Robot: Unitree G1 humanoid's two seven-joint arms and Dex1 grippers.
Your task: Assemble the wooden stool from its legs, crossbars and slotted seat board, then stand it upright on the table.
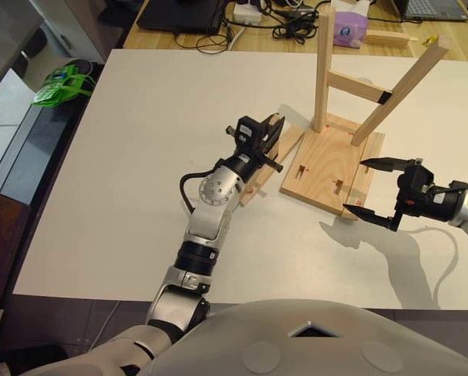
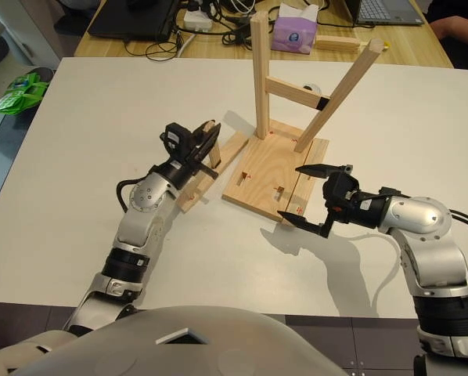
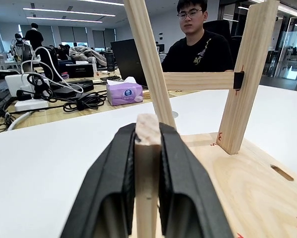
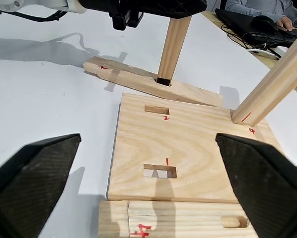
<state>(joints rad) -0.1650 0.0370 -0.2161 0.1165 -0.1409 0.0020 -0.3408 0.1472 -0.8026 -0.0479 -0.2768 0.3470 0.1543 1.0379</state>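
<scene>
Left fingers (image 3: 109,188) clamping crossbar (image 3: 147,144), right fingers (image 4: 34,173) spread wide

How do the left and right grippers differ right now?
The left gripper is shut on a wooden bar; the right gripper is open and empty. The left gripper is off the seat board's left edge; the right gripper faces its near right edge. Both have black fingers.

**Raw wood, matt black fingers**

The board (image 1: 332,168) just beside the right hand (image 1: 354,186) and the stick (image 3: 147,134) in the left hand (image 1: 274,130) are pale raw wood, matt, with visible grain. Both hands' fingers (image 4: 34,163) look like matt black plastic. The worktop (image 1: 140,157) beneath them is smooth, matt white.
</scene>
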